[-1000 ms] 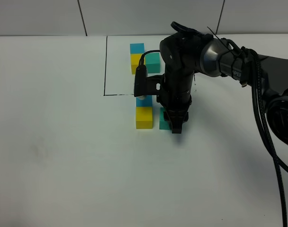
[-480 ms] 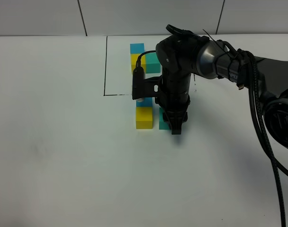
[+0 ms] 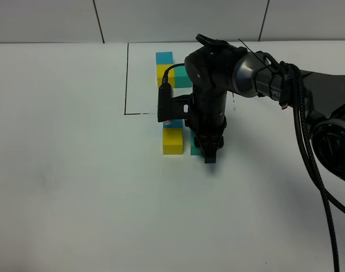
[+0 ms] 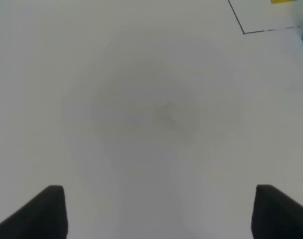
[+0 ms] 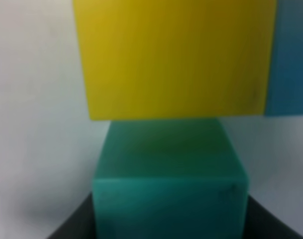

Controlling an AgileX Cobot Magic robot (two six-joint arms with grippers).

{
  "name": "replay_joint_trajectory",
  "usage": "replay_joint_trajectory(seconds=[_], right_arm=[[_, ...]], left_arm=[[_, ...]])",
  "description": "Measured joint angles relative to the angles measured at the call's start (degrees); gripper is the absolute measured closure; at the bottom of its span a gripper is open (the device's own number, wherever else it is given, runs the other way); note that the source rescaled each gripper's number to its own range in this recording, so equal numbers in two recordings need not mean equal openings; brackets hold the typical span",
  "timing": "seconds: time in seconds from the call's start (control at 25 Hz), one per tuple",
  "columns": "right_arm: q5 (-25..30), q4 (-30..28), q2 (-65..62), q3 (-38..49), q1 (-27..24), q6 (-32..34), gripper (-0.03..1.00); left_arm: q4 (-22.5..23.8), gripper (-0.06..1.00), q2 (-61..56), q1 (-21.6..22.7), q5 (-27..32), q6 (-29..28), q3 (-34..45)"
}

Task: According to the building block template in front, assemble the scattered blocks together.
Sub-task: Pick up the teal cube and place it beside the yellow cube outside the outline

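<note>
I see three loose cubes flat on the surface (image 3: 76, 170): the yellow cube (image 3: 173, 141), the sky-blue cube (image 3: 173, 123) touching its far face, and the teal-green cube (image 3: 194, 147) just beside its right face. Beyond them, the black-lined template (image 3: 164, 65) frames a joined blue, yellow and teal L.

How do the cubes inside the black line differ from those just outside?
The framed trio lies inside the black line; the loose cubes lie outside it, with the right gripper at the loose teal cube. In the framed trio teal touches yellow; the loose teal cube seems to stand apart. Both: blue, yellow, teal.
</note>
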Motion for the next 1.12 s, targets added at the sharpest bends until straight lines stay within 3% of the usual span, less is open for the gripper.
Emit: replay_joint_trajectory(seconds=[1.12], right_arm=[[-1.4, -0.6, 0.3, 0.0, 0.6, 0.1, 0.96]], left_arm=[[0.0, 0.08, 0.0, 0.0, 0.0, 0.1, 0.0]])
